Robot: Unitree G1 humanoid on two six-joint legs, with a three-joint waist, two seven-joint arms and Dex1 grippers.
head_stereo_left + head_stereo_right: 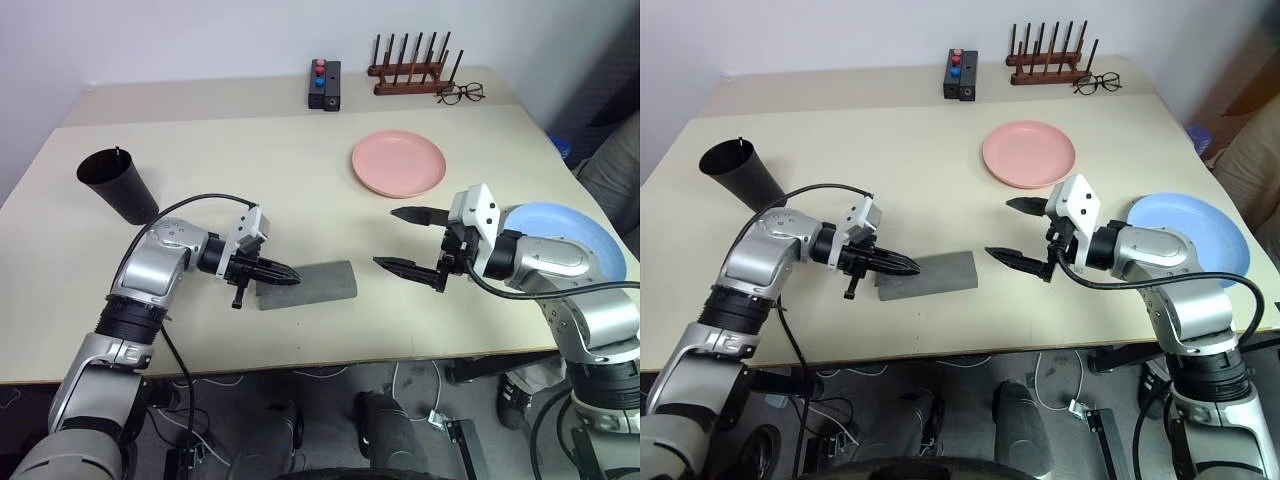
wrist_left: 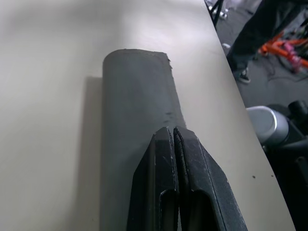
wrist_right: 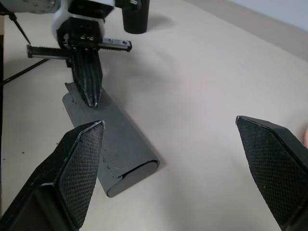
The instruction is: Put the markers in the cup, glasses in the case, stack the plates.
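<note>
Nearest, close to the desk's (image 1: 300, 170) front edge and a little toward its left side, lies the grey glasses case (image 1: 312, 283). It is a long, felt-like rectangle with a rounded end, closed, lying flat with its length running roughly along the front edge. The left gripper (image 1: 290, 274) has its two black fingers pressed together with nothing between them; their tips sit over the case's left end, and whether they touch the felt cannot be told. In the left wrist view the closed fingers (image 2: 166, 159) point along the case's top. To the right, apart from the case's right end, the right gripper (image 1: 402, 240) hangs above the desk with its fingers spread wide and empty, pointing toward the case.

By the desk's right edge rests the light blue plate (image 1: 575, 232), partly hidden by the right arm. Farther in, right of the middle, lies the salmon pink plate (image 1: 398, 163), round, shallow and bare, well apart from the blue one. Near the left edge stands the black tapered cup (image 1: 116, 183), rim wider than base, with a thin dark tip showing at its rim.

Along the back edge sit a small black box (image 1: 325, 84) with red and blue buttons, a wooden rack (image 1: 410, 72) of dark pegs, and thin-framed spectacles (image 1: 460, 94) just beside the rack.
</note>
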